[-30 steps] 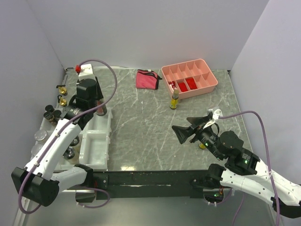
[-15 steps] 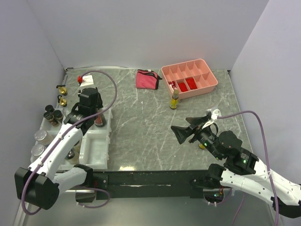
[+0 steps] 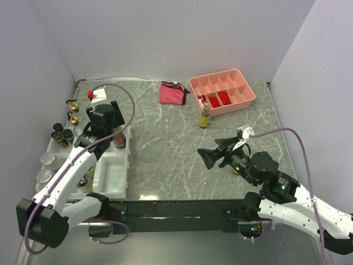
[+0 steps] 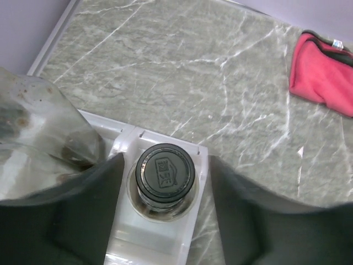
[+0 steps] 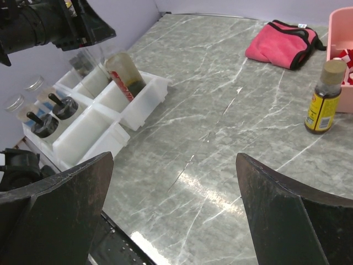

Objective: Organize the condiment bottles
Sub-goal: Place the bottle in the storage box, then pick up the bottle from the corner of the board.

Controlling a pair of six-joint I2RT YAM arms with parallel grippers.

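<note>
i judge it mostly done: left jaws open astride the black-capped bottle sitting in the far cell of the white bin, right jaws wide open and empty above the table, at least one yellow bottle unsorted near the pink tray.

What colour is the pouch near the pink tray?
The pouch is pink-red with black trim; right wrist view.

A divided bin is sitting by the left edge of the table, a capped bottle standing in its far compartment. A zip pouch is lying near the far edge, a compartment tray is sitting right of it, and a small bottle is standing just before the tray.
</note>
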